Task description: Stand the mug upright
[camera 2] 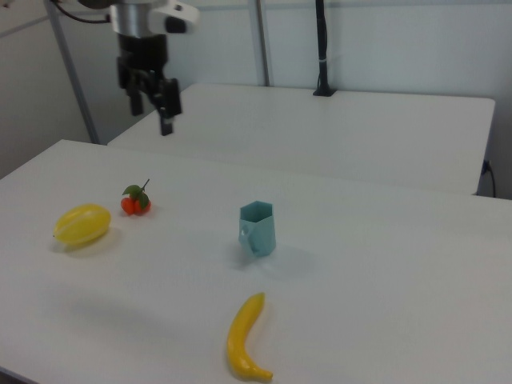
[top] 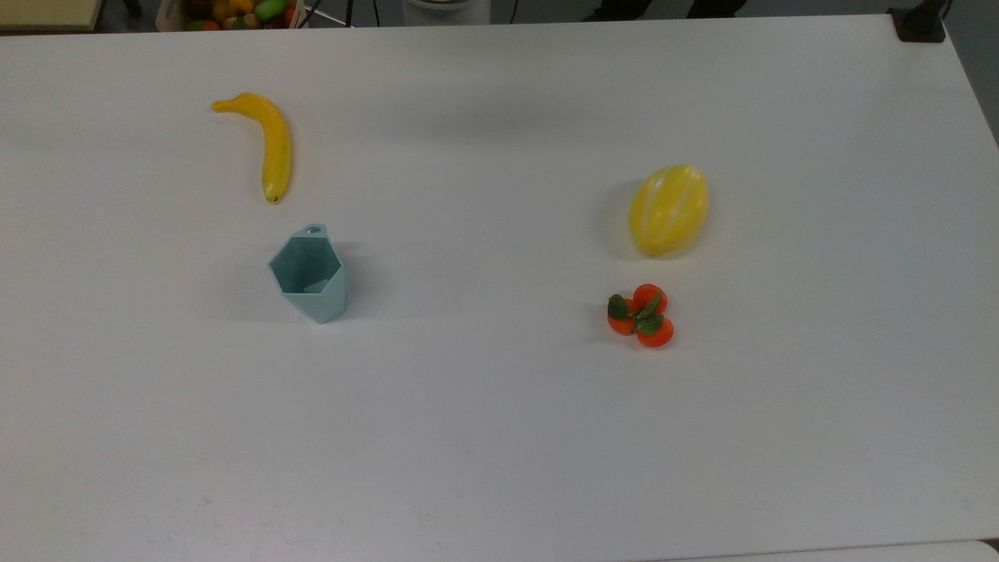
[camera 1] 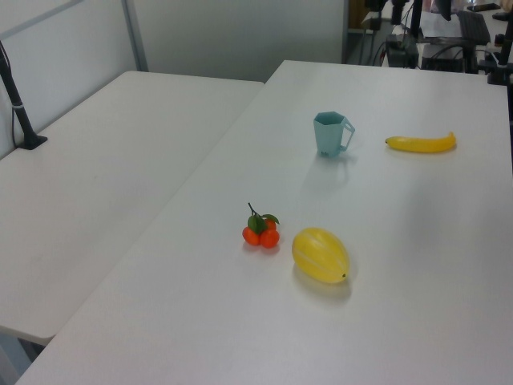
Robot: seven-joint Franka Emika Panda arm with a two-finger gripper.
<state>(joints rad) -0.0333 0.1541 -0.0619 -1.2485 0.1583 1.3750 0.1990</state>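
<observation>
The pale blue-green faceted mug stands upright on the white table, its hexagonal mouth facing up and its small tab handle toward the banana. It also shows in the left view as the mug and in the right view as the mug. My gripper hangs high above the table at the right view's upper left, far from the mug. It is open and nothing is between its black fingers.
A banana lies just beyond the mug's handle. A yellow melon and a cluster of small oranges sit on the top view's right. A second table adjoins on the left view's left.
</observation>
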